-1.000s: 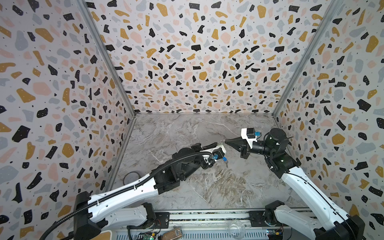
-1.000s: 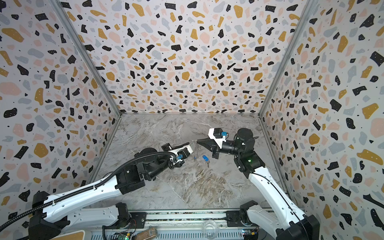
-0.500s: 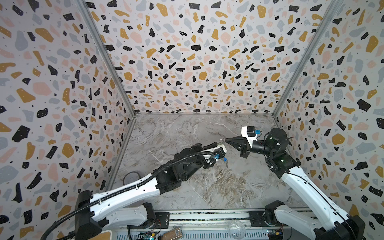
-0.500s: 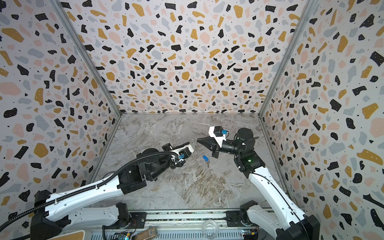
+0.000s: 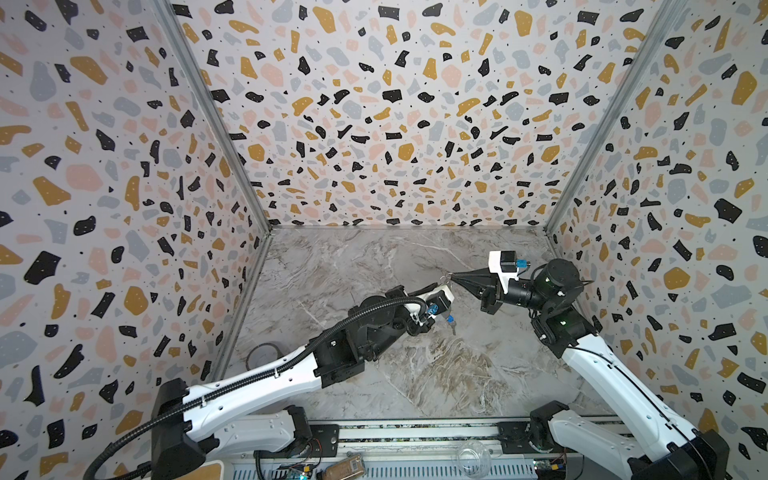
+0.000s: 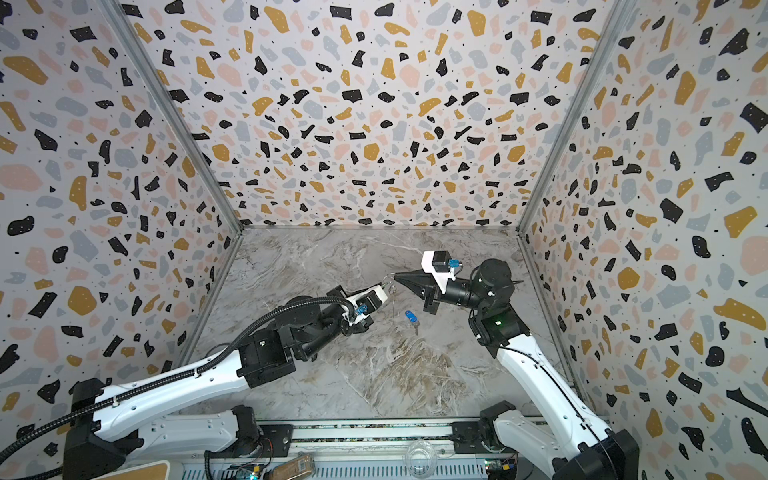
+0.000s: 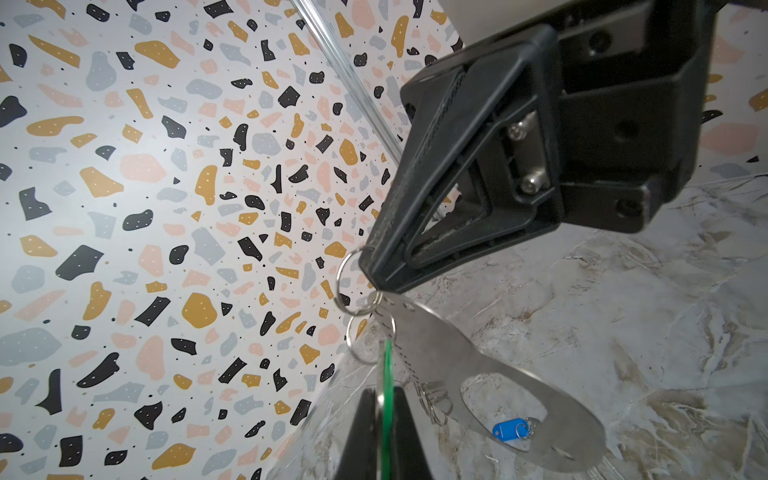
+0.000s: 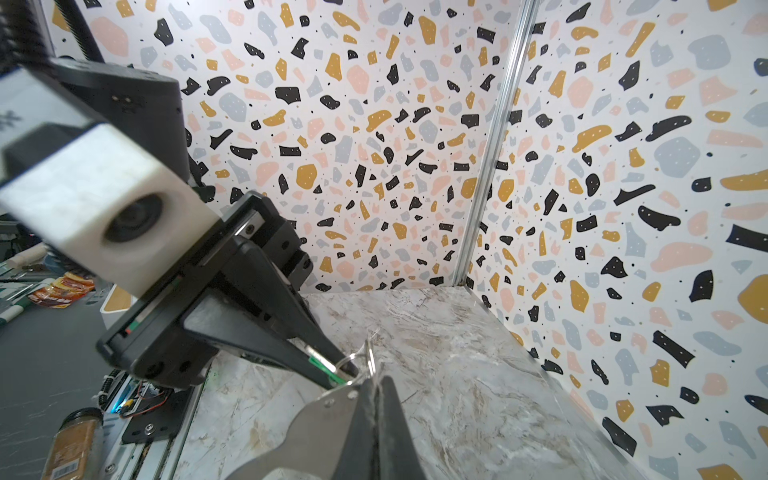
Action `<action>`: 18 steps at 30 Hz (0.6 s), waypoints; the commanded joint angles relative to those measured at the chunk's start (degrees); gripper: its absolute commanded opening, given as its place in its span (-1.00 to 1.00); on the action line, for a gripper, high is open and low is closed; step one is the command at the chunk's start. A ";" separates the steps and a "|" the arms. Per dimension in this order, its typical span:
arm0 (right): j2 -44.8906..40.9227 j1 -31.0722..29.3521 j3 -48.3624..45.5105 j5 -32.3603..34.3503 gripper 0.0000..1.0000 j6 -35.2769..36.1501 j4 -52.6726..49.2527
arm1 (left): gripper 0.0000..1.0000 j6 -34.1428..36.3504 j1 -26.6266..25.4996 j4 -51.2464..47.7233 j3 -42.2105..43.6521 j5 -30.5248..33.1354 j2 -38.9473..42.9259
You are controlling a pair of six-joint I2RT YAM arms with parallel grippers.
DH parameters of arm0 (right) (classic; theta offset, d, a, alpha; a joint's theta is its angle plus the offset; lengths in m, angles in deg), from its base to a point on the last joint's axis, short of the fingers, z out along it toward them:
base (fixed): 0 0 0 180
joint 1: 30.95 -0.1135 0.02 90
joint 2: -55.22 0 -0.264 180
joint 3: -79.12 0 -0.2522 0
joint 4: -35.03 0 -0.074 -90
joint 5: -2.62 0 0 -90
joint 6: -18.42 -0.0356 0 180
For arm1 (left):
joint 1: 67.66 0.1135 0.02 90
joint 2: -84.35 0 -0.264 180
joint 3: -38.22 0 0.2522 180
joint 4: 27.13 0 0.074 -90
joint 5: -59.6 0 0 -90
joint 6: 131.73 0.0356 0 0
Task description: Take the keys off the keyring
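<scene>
Marble tabletop [image 6: 374,374] inside speckled walls [image 6: 374,124]: the left gripper [image 7: 384,399] is clamped on the green-tagged key [image 7: 387,361], which seems not yet off the keyring [image 7: 457,365] just beside it. At the keyring's upper end, the right gripper [image 7: 370,270] pinches a ring link [image 7: 337,279]. Below the keyring, the blue-tagged key [image 6: 411,318] lies free, so the job looks half done. Compared with half a second ago, the right gripper has risen slightly.

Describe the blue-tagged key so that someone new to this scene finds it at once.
Start at the marble floor between the speckled walls. Near its middle, just below the right tool in a top view, lies the blue-tagged key. Unlike the green tag held in the air with the metal rings, it lies loose on the floor.
</scene>
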 commanded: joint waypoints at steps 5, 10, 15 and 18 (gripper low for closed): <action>-1.15 0.43 -2.26 -3.12 -1.00 -6.55 13.66 | -1.00 -6.41 2.01 5.24 2.28 -7.03 1.48; -1.31 0.44 -3.06 -4.50 -1.00 -7.29 15.10 | -1.00 -8.11 3.52 6.57 3.16 -8.35 2.28; -0.92 0.44 -3.73 -4.88 -1.00 -8.49 16.94 | -1.00 -8.86 4.31 7.48 3.52 -10.05 2.59; -0.78 0.44 -3.97 -4.58 -1.00 -9.47 18.90 | -1.00 -8.94 4.44 7.11 3.43 -12.27 2.38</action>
